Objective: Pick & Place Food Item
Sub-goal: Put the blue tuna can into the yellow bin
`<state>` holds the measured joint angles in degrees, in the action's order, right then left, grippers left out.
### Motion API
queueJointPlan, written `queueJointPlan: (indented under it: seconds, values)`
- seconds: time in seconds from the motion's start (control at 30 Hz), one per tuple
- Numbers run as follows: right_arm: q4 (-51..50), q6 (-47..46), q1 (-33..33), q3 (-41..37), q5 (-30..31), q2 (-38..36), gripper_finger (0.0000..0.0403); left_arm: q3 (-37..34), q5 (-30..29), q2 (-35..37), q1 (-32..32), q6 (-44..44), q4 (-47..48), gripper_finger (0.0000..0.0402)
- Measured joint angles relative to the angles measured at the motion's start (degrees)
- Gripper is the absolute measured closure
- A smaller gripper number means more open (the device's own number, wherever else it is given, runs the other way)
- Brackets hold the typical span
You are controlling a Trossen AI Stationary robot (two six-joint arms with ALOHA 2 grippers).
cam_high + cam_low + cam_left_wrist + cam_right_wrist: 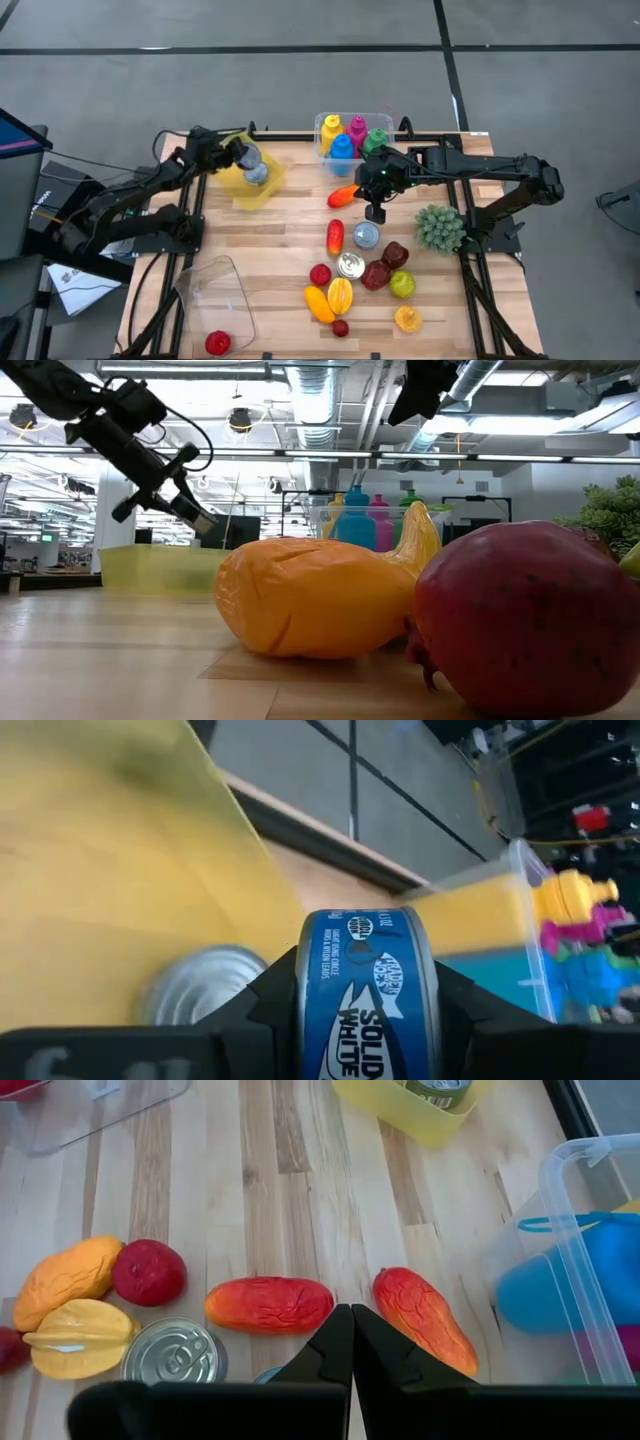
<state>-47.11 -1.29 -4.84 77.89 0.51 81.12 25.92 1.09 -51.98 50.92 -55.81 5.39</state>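
Left gripper [365,1010] pinches a blue tuna can [368,990] above the yellow bin [250,180].

Just beyond its fingers, 1 silver can [195,985] already lies inside that bin; farther off stands the clear tub of coloured bottles [585,935]. The right gripper [351,1342], fingers pressed together and empty, hovers over 2 red-orange mangoes [268,1304], with a silver can [173,1352] beside.

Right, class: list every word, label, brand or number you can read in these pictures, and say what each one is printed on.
"SOLID WHITE" – on the blue label of the can clamped in the left gripper, above the yellow bin.
Small white print higher on that same label – too small to read.
Fish logo on that label – its lettering is too blurred to read.
Nothing else carries readable text.
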Motion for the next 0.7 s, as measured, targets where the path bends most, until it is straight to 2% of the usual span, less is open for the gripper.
queueJointPlan:
  seconds: [0.2,0.37,0.53,0.7]
  values:
    - [0.22,0.23,-0.02,0.00,0.00,0.00,0.0403,-1.68,0.34,-1.62,-1.36,0.11,0.05,0.0281]
    - [1.27,0.22,-0.02,0.00,0.00,0.00,0.0403,-1.86,0.65,-6.71,-1.40,0.28,-2.07,0.0282]
    - [1.33,0.20,0.00,0.00,0.00,0.00,0.0403,-1.91,3.17,-12.06,-1.40,0.33,-8.89,0.0282]
    - [1.33,-0.08,0.00,0.00,-0.02,0.00,0.0403,-1.93,3.40,-15.08,-1.43,0.40,-8.79,0.0282]
